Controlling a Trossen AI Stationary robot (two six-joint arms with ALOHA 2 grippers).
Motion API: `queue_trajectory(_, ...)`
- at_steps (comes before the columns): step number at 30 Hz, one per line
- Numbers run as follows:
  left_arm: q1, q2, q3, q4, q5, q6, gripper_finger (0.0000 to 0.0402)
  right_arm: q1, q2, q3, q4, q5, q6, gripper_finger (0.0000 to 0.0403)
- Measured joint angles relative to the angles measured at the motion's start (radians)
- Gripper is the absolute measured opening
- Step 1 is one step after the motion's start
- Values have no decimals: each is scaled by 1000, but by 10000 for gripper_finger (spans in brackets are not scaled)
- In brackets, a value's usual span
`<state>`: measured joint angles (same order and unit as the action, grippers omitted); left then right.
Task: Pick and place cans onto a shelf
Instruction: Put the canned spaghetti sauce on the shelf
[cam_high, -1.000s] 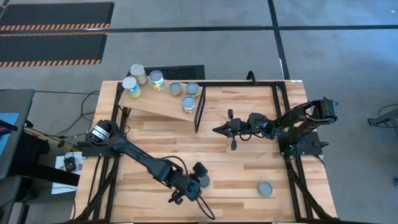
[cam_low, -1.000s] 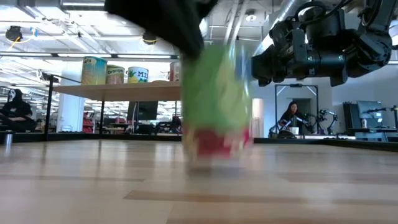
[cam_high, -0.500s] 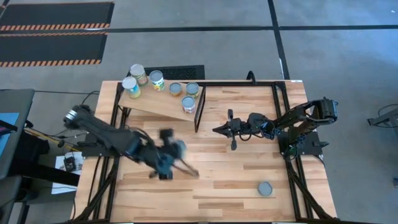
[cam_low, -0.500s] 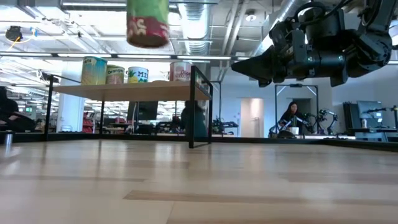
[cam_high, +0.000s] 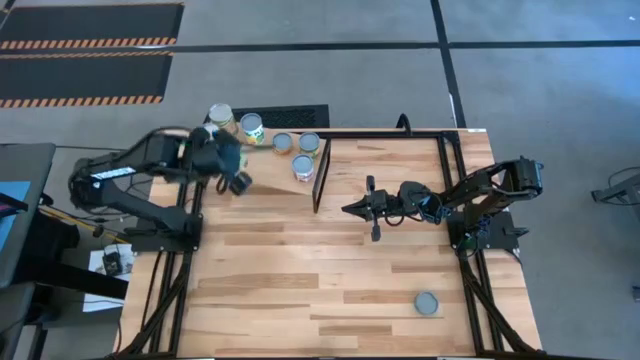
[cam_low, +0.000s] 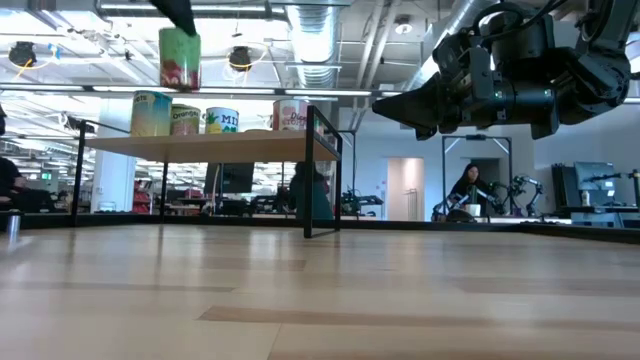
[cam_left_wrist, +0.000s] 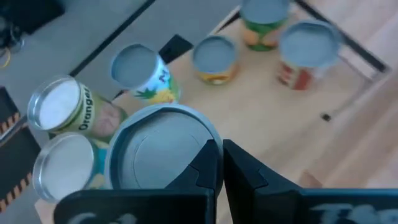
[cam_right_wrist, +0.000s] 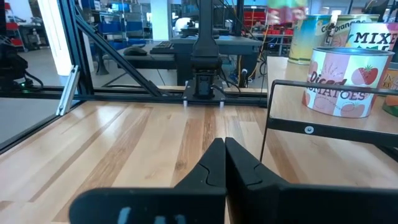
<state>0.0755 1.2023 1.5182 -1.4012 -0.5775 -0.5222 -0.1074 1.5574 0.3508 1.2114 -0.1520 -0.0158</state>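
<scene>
Left tool (cam_high: 232, 170): gripped a green-labelled can (cam_low: 179, 58), held above the shelf (cam_high: 262, 170) beside six standing cans (cam_high: 281, 144).
Right tool (cam_high: 358, 209): fingers closed, empty, mid-counter (cam_high: 330, 270).
Lone can (cam_high: 426, 303): near counter's front right.

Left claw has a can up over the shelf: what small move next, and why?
Probably lower it straight down. The left claw holds the green can in the air above the shelf, over bare board beside the cans already standing there. The right claw waits mid-table.
</scene>
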Motion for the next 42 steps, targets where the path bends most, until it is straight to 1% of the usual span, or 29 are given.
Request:
queue_trajectory(3, 132, -7, -59, 72, 86, 94, 0, 0, 0, 0, 0, 0, 0, 8)
queue_trajectory(6, 234, -5, -119, 171, 158, 158, 0, 0, 0, 0, 0, 0, 0, 8)
queue_trajectory(9, 302, -2, -168, 248, 218, 202, 0, 0, 0, 0, 0, 0, 0, 8)
queue_trajectory(12, 347, 9, -184, 248, 238, 215, 0, 0, 0, 0, 0, 0, 0, 8)
queue_trajectory(17, 378, 11, -184, 258, 244, 238, 0, 0, 0, 0, 0, 0, -1, 8)
queue_trajectory(20, 397, 11, -184, 254, 265, 239, 0, 0, 0, 0, -1, 0, -1, 8)
queue_trajectory(29, 423, 11, -184, 249, 297, 249, 0, 0, 0, 0, -1, 0, -1, 8)
queue_trajectory(37, 445, 75, -184, 243, 310, 273, 0, 0, 0, 0, -3, 0, -2, 8)
queue_trajectory(42, 446, 90, -184, 265, 310, 286, 0, 0, 0, 0, -4, 0, -2, 8)
